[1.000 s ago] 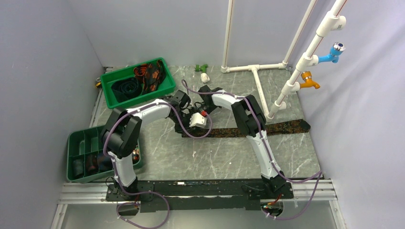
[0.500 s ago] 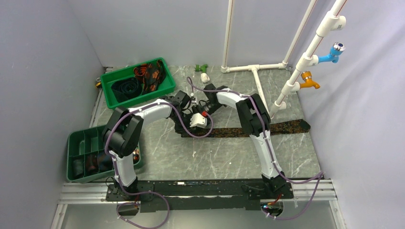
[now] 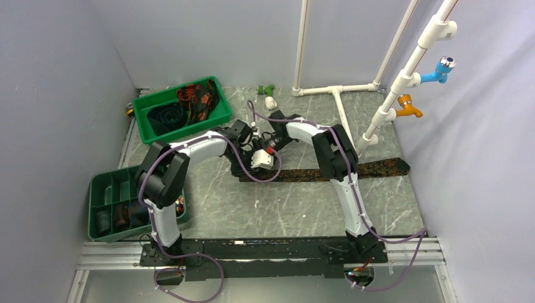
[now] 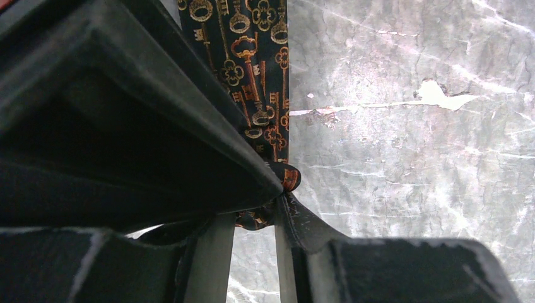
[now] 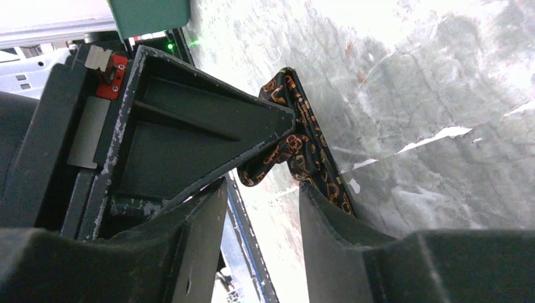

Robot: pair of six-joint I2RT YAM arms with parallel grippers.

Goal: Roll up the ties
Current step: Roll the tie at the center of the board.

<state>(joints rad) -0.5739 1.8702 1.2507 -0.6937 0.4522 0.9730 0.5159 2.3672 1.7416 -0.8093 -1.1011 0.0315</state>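
A dark tie [image 3: 353, 169] with an orange key print lies stretched across the table, running right from where both arms meet. In the left wrist view its folded end [image 4: 287, 178] sits at the tips of my left gripper [image 4: 252, 214], which is part open. My right gripper [image 5: 262, 189] stands open just short of the same end [image 5: 296, 148], with nothing between its jaws; the cloth brushes the outside of its right finger [image 5: 328, 233]. The broad dark wedge [image 5: 189, 139] in front of it is the left gripper's finger.
A green tray [image 3: 217, 118] at the back left holds more ties [image 3: 189, 100]. A green compartment tray [image 3: 99, 183] sits at the left edge. A white pipe frame [image 3: 340, 107] with a blue tap [image 3: 441, 69] and an orange tap [image 3: 409, 106] stands at the back right.
My right gripper has opened and let go of the tie's end, and its arm has shifted slightly right. The left gripper has stayed part open and in place.
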